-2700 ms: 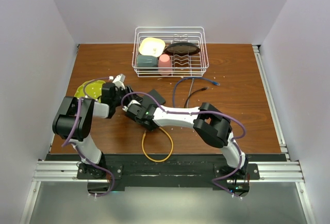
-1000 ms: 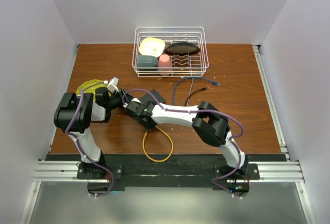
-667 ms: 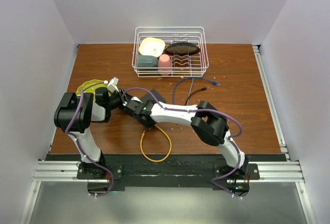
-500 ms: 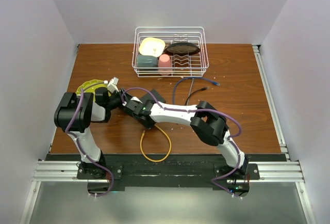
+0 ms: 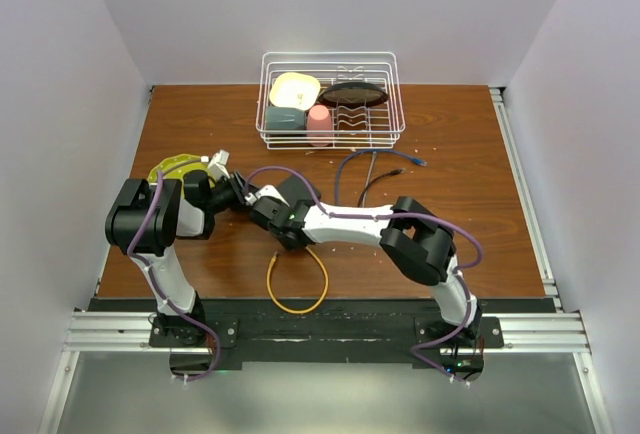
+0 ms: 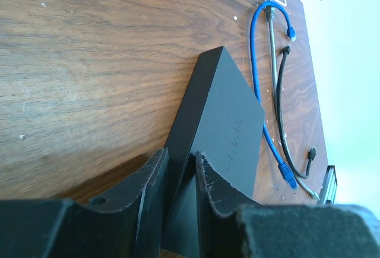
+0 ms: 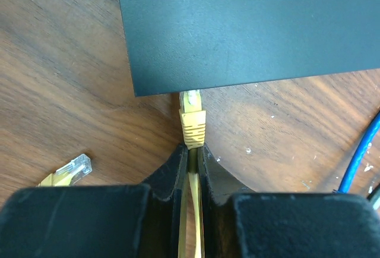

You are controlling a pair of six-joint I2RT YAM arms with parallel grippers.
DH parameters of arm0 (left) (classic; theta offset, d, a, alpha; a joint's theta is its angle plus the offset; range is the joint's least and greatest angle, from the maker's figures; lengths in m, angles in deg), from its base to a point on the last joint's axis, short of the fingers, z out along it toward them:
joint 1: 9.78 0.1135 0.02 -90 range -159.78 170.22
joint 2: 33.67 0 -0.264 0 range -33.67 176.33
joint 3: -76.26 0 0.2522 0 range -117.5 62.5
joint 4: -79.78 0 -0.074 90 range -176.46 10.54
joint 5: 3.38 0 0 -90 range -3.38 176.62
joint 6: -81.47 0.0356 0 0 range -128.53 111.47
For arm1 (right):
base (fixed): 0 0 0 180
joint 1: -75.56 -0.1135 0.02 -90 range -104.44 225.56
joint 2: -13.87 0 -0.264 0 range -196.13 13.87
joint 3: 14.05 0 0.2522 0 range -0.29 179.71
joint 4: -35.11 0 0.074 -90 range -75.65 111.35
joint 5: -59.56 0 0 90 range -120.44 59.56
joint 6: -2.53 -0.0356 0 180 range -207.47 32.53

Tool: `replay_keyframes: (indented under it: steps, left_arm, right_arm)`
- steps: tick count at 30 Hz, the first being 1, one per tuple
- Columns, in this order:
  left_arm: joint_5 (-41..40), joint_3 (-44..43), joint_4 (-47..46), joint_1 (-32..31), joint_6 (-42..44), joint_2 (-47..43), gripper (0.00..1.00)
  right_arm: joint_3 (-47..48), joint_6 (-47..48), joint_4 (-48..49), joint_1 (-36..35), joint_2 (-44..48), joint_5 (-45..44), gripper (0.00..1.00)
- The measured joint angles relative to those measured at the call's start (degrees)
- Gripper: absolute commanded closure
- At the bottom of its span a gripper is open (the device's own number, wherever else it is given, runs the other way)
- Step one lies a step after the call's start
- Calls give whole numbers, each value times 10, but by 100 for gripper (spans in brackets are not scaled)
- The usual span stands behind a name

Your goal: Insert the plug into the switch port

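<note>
The switch, a flat dark grey box [image 5: 297, 187] [image 7: 249, 26], lies on the wooden table [image 5: 470, 204]. My left gripper [image 5: 243, 197] [image 6: 180, 158] is shut on its left edge, one finger [image 6: 148, 181] on each side of the thin slab. My right gripper [image 5: 278, 209] [image 7: 191, 149] is shut on the yellow cable [image 5: 297, 284] just behind the plug's boot. The yellow plug [image 7: 192, 118] points at the box's near narrow edge, its clear tip touching that edge. The switch port itself is hidden under the box's top face.
The yellow cable's other plug [image 7: 68, 169] lies loose on the table. A blue cable [image 5: 385, 157] [image 6: 261, 50] and a black cable [image 5: 375, 182] lie right of the box. A wire dish rack [image 5: 330, 54] stands at the back, a yellow-green plate [image 5: 172, 169] at the left.
My left gripper's jaws have closed in on the box's edge. The right arm's elbow has swung a little right, and the yellow loop has slid slightly left.
</note>
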Motion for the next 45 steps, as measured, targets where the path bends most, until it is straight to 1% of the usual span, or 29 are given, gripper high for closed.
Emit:
replay_keyframes:
  steps: [8, 14, 18, 23, 28, 39, 45]
  left_arm:
    - [2, 3, -10, 0, 0, 0, 74]
    - [2, 5, -15, 0, 1, 0, 75]
    - [0, 5, -18, 0, 2, 0, 77]
    - [-6, 5, -22, 0, 6, 0, 80]
    - [-7, 0, -25, -1, 8, 5, 81]
    - [-9, -42, 37, -19, 54, 5, 82]
    - [-9, -55, 48, -28, 68, 11, 83]
  right_arm:
    - [-84, 2, 100, 3, 43, 9, 100]
    - [-106, 8, 137, 3, 52, 11, 100]
    - [-120, 14, 160, 5, 58, 16, 100]
    - [-123, 16, 171, 12, 59, 26, 100]
    - [-123, 18, 176, 23, 59, 43, 100]
    - [-110, 39, 170, 38, 53, 63, 100]
    - [-101, 44, 164, 42, 48, 65, 100]
